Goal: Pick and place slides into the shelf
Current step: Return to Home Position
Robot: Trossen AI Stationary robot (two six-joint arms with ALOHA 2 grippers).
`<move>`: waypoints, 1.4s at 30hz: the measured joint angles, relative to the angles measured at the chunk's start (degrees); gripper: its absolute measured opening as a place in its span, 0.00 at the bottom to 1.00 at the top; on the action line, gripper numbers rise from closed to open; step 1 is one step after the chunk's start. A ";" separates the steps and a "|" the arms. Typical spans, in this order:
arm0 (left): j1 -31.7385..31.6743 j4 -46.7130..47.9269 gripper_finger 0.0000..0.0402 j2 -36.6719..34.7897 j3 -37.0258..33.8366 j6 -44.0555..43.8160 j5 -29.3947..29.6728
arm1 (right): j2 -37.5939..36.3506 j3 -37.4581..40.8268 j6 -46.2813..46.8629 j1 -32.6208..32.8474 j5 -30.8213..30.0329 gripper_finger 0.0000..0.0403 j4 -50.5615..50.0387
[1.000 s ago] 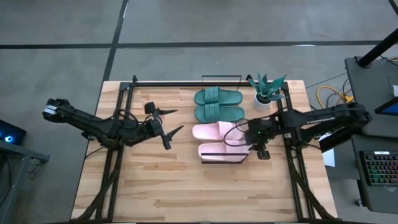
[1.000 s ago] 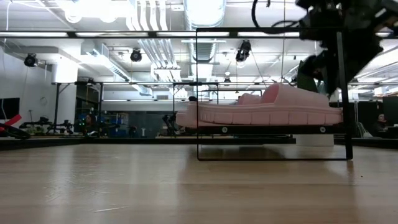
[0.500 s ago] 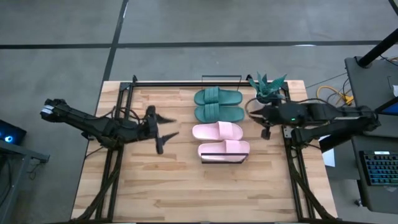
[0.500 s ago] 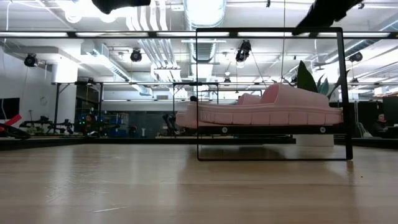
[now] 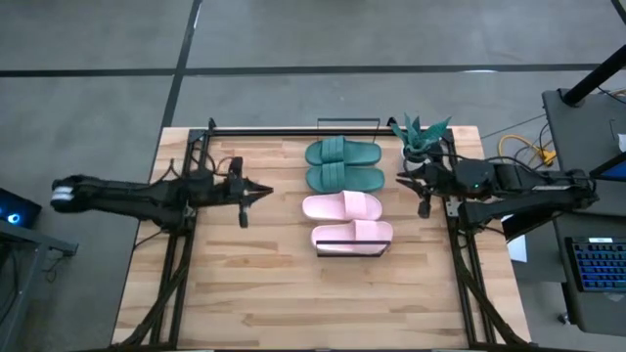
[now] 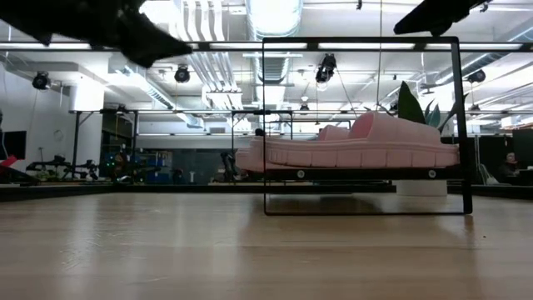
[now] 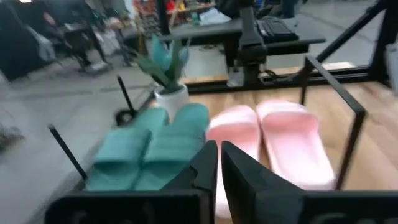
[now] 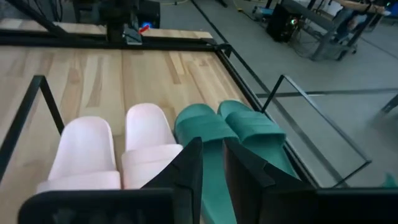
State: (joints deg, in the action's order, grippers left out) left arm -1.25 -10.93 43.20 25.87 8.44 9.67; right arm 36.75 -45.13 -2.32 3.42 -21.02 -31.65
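Observation:
Two teal-green slides and two pale pink slides lie side by side, soles down, on the shelf, a raised board in a thin dark frame. The low view shows the nearest pink slide on it. My left gripper hovers shut to the left of the slides, pointing at them, nothing in it. To the right of the slides my right gripper also hovers. Its fingers stand almost together with nothing between them.
A potted plant stands at the shelf's far right corner, close to my right gripper. Dark frame rails run along both sides of the wooden table. Bare tabletop lies near the front edge.
My left gripper has shut its wide-spread fingers and drawn back a little toward the table's left edge. My right gripper has left the near pink slide and gone toward the far right, beside the plant. The slides have stayed where they were.

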 joint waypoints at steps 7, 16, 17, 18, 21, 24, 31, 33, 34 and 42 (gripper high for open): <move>-3.13 2.56 0.00 -11.57 -8.53 -6.53 -4.72 | 1.81 0.64 2.18 0.07 0.22 0.13 0.49; 4.99 2.38 0.00 -19.69 -16.77 -12.42 1.19 | 1.92 0.64 0.82 0.07 0.20 0.13 0.62; 6.58 2.10 0.00 -19.74 -17.43 -11.59 2.28 | 1.94 0.64 0.83 0.07 0.20 0.13 0.59; 8.21 1.77 0.00 -19.83 -18.07 -10.72 4.21 | 1.92 0.64 0.93 0.07 0.21 0.13 0.61; 12.30 1.39 0.00 -21.37 -19.75 -8.17 9.01 | 1.92 0.64 1.00 0.07 0.22 0.13 0.61; 15.12 1.51 0.00 -25.19 -21.49 -6.23 10.49 | 1.92 0.66 0.96 0.08 0.38 0.13 0.61; 15.99 8.32 0.00 -37.60 -23.65 -5.00 14.80 | 0.18 1.36 -2.35 0.09 0.42 0.13 0.56; 15.99 10.51 0.00 -41.14 -23.69 -4.84 14.74 | -1.30 2.79 -3.01 0.09 0.44 0.13 0.85; 16.00 10.76 0.00 -42.45 -23.72 -4.20 14.68 | -2.21 3.98 -3.31 0.09 0.44 0.13 1.43; 15.95 11.49 0.00 -39.93 -23.48 -3.41 15.11 | -11.09 23.92 -6.99 -0.01 14.46 0.12 30.09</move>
State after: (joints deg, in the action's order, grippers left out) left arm 14.70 0.56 3.27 2.39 5.03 24.77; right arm 25.66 -21.21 -9.30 3.41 -6.56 -1.57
